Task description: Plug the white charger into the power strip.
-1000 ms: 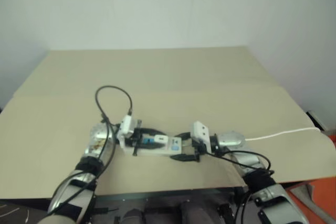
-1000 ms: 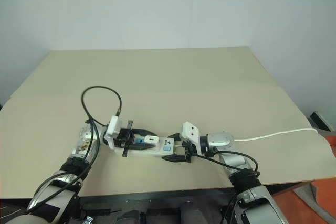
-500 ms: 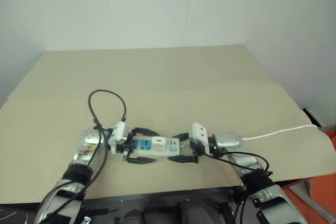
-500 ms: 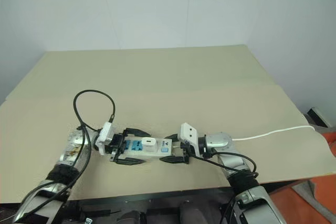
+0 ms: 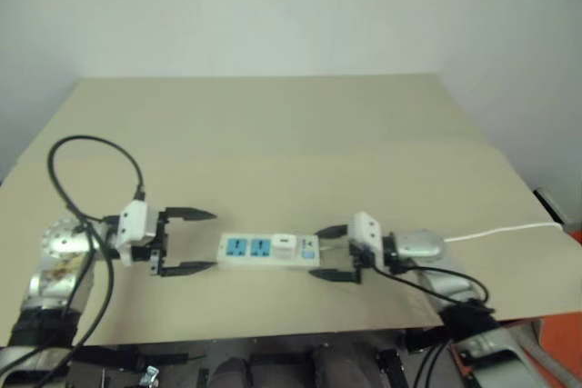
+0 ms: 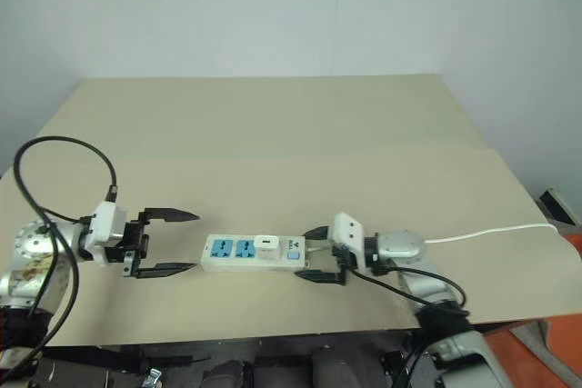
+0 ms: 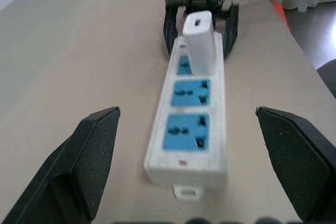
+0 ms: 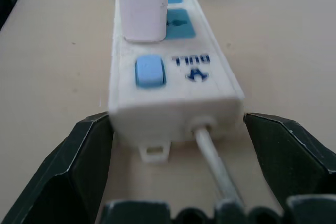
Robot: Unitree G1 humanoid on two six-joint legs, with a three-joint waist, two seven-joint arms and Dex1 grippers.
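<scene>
The power strip (image 5: 257,250) lies flat near the table's front edge, with two blue sockets bare. The white charger (image 5: 285,243) stands upright in the socket beside the blue switch (image 8: 149,72). My left gripper (image 5: 195,241) hovers open a short way left of the strip's free end, with nothing between its fingers (image 7: 79,166). My right gripper (image 5: 325,253) is open at the cord end, one finger on each side of the strip's end (image 8: 173,95). The left wrist view looks along the strip (image 7: 191,129) to the charger (image 7: 199,48).
The strip's thin white cord (image 5: 500,229) runs right across the tan table (image 5: 273,134) to its right edge. A black cable loop (image 5: 91,170) arcs above my left wrist. The table's front edge lies just below both grippers.
My left gripper has opened, let go of the charger and drawn back to the left, away from the strip. My right gripper has opened wider and shifted slightly right. The charger stays in its socket.
</scene>
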